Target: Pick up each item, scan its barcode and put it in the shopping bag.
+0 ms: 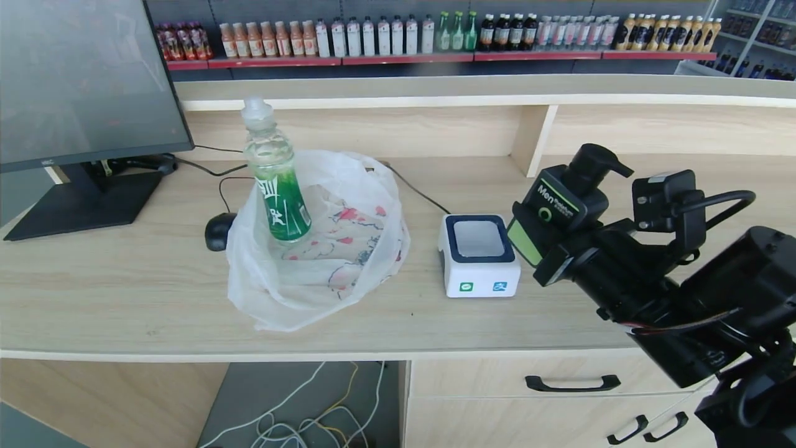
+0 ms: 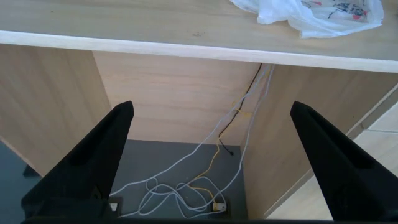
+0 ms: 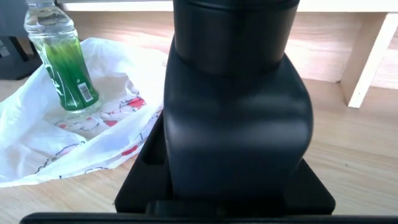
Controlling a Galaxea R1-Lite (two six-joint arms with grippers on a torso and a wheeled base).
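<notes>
My right gripper (image 1: 563, 249) is shut on a black pump bottle (image 1: 563, 202) with a green label, held tilted just right of the white barcode scanner (image 1: 477, 254) and slightly above the counter. The bottle's dark body (image 3: 233, 118) stands close in front of the right wrist camera. A clear plastic shopping bag (image 1: 323, 242) with red print lies open left of the scanner. A green drink bottle (image 1: 277, 180) stands upright inside it, also seen in the right wrist view (image 3: 62, 62). My left gripper (image 2: 208, 162) hangs open in front of the counter edge, its fingers (image 2: 93, 162) wide apart over floor cables.
A monitor (image 1: 87, 81) on a black stand occupies the counter's back left, with a black mouse (image 1: 219, 231) beside the bag. A wooden divider (image 1: 532, 134) rises behind the scanner. Drawers with black handles (image 1: 572, 382) sit under the counter's right side. Loose cables (image 2: 205, 186) lie on the floor.
</notes>
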